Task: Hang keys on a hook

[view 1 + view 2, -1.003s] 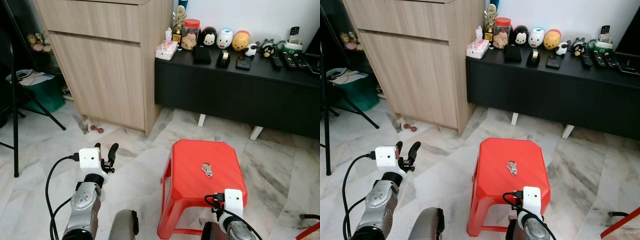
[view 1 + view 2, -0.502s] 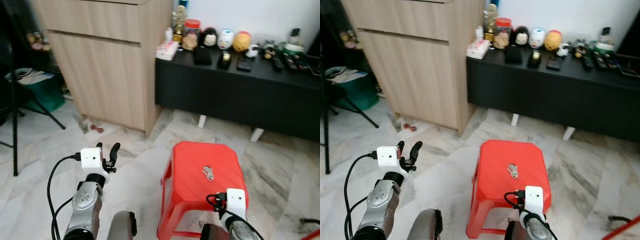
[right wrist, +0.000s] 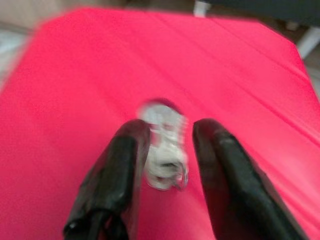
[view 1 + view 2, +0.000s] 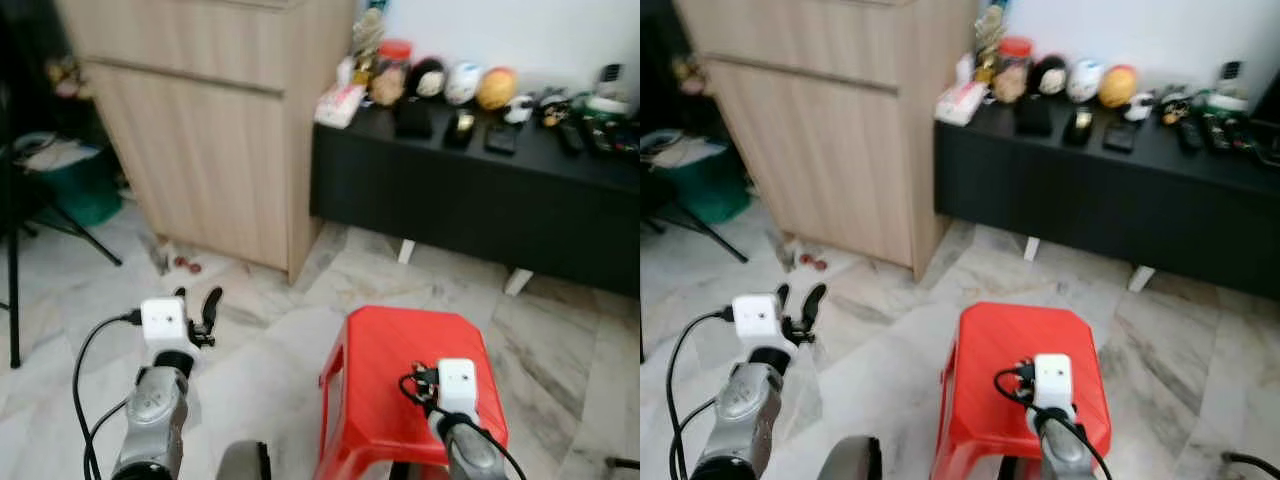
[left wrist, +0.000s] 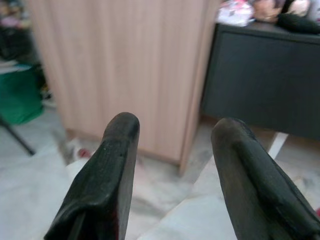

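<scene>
A red stool (image 4: 385, 360) stands on the marble floor (image 4: 260, 310) before a dark sideboard (image 4: 480, 190). The keys (image 3: 164, 142) lie on its seat, framed between the spread fingers of the right gripper (image 3: 165, 175), lengthwise along them. The left gripper (image 5: 170, 165), also spread, is held well aside.

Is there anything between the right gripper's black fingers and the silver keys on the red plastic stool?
Nothing visible. The right gripper is open above the red plastic stool, and the silver keys lie between its fingers.
</scene>
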Controlling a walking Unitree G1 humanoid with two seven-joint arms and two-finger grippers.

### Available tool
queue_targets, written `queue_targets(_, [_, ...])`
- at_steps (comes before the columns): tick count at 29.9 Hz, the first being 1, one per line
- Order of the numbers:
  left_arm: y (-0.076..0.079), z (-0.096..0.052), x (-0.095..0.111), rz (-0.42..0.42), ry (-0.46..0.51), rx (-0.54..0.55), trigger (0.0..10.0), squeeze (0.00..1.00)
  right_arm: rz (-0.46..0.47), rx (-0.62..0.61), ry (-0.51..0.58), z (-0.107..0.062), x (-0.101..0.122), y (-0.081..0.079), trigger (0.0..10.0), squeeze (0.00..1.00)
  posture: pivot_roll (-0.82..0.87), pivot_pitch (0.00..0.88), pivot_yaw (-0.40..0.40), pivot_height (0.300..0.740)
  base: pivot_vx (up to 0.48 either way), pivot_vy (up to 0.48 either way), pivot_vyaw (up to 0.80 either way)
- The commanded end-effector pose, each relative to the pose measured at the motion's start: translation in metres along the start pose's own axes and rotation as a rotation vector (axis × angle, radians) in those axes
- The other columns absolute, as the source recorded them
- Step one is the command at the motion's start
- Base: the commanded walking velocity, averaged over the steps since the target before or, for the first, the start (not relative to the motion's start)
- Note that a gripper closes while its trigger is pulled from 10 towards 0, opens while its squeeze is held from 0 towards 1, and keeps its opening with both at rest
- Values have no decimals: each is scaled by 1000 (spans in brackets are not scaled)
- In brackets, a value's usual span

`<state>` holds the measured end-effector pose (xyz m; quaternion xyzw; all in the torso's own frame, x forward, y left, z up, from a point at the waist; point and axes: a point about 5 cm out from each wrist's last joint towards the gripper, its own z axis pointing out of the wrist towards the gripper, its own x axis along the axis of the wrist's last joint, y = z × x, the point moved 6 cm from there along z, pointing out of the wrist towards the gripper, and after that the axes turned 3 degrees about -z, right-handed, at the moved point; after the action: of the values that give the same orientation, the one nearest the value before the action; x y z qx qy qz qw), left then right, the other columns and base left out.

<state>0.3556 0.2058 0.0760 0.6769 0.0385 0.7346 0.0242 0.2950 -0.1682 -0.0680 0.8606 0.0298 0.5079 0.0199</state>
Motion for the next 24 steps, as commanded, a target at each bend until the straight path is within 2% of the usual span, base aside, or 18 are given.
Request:
queue_targets(1, [8,1,-3,4,-17,-26,10000,0,7,-6,-23,-2,-6,3,10000,0,157,28,-45,588,0,0,0])
queue_targets(4, [8,1,-5,5,-25,-27,10000,0,-17,24,-36,-2,-8,-3,10000,0,156,29,-44,588,0,0,0])
queue_targets(19, [8,-1,-5,8,-27,-27,10000,0,-2,45,-76,-1,-13,0,10000,0,158,36,-44,588,0,0,0])
queue_targets(24, [7,-1,-5,9,-26,-25,10000,0,78,-8,-39,3,0,11,10000,0,158,38,-43,588,0,0,0])
